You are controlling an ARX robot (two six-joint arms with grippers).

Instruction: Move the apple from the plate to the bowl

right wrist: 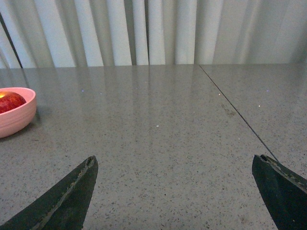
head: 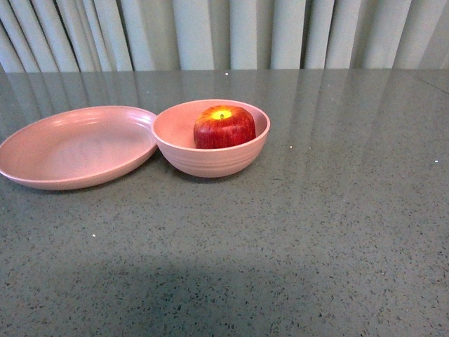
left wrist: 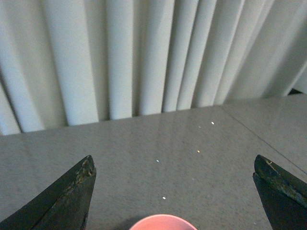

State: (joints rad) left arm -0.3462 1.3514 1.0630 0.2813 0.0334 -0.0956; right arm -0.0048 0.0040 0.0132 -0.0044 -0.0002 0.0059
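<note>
Left gripper and right gripper both spread wide, holding nothing, above the grey speckled surface. Dark red apple sits in the deep pink bowl; shallow pink oval plate touches the bowl.

table: grey speckled stone, seam on right | backdrop: pale pleated curtain

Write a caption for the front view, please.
Apple sits in the pink bowl, beside the empty pink plate on the grey table.
</note>
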